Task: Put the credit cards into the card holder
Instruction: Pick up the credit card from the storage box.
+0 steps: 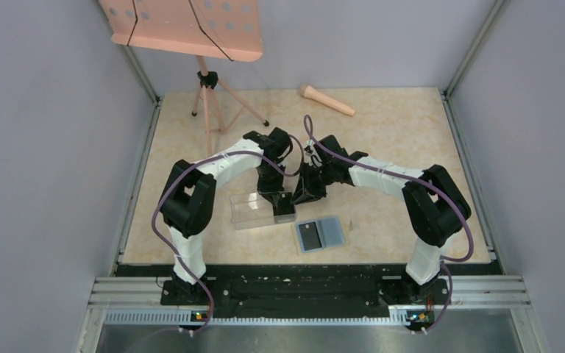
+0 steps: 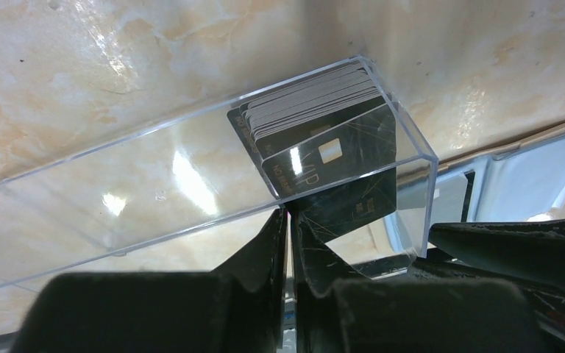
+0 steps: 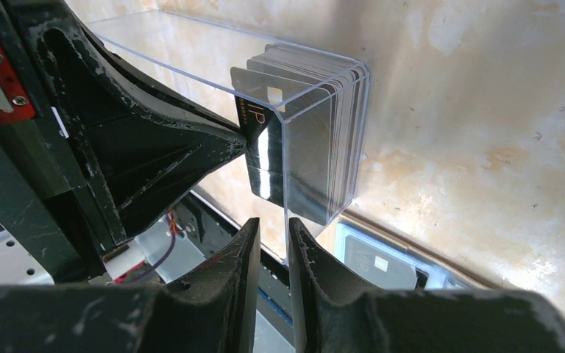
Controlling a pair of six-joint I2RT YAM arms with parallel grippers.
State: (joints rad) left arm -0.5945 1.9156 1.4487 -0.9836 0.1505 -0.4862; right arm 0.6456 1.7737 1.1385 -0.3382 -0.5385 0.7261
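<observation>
A long clear plastic box (image 1: pixel 250 209) lies on the table with a stack of credit cards (image 2: pixel 316 99) standing at its right end. One dark card (image 2: pixel 324 158) leans out from the stack; it also shows in the right wrist view (image 3: pixel 259 121). My left gripper (image 2: pixel 288 215) is shut just outside the box's long wall beside that card. My right gripper (image 3: pixel 272 235) pinches the box's end wall (image 3: pixel 309 154), its jaws a narrow gap apart. The card holder (image 1: pixel 332 230) lies open, light blue side up, with a dark card (image 1: pixel 310 235) in its left half.
A pink music stand (image 1: pixel 184 26) on a tripod (image 1: pixel 210 99) stands at the back left. A beige cone-shaped handle (image 1: pixel 327 101) lies at the back. Enclosure walls close in both sides, and a metal rail (image 1: pixel 294 290) runs along the front.
</observation>
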